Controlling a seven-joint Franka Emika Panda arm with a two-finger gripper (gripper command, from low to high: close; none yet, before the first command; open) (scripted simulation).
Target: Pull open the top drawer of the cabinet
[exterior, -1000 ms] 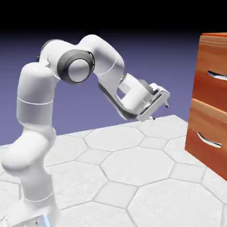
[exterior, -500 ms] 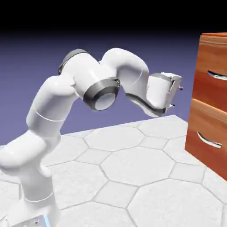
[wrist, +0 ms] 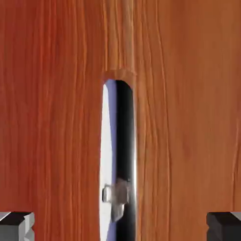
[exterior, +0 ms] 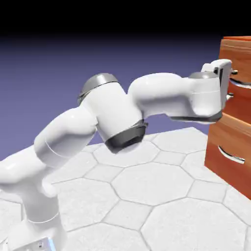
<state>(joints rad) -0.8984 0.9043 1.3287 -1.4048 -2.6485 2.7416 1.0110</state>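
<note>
Standing at the 3 o'clock edge of the exterior view, the cabinet (exterior: 237,117) is a tall reddish-brown wood-grain box cut off by the frame; its two stacked fronts appear flush and closed

Arm (exterior: 122,117): rises from 7 o'clock and reaches level toward 3 o'clock, ending against the upper part of the cabinet face

Top drawer (exterior: 239,81): the upper front, at about 2 o'clock in the exterior view. In the hand view its wood grain fills the frame. Judged stiff and fairly heavy, likely to slide on runners, so a straight pull away from the cabinet face should suit it; a pull at an angle may bind it

Lower drawer (exterior: 230,147): directly beneath, with its own silver bar. Not the target

Handle (wrist: 118,155): a curved silver bar running from 12 o'clock to 6 o'clock through the centre of the hand view, standing off the wood. Polished metal is judged slippery, so take hold at mid-span where the bar stands furthest from the front, fingers closing squarely across it

Gripper (wrist: 120,226): lined up on the handle, just short of the drawer front. Jaws are spread wide, one fingertip (wrist: 16,225) at 7 o'clock and the other at 5 o'clock, with the bar centred between them and untouched by either
</note>
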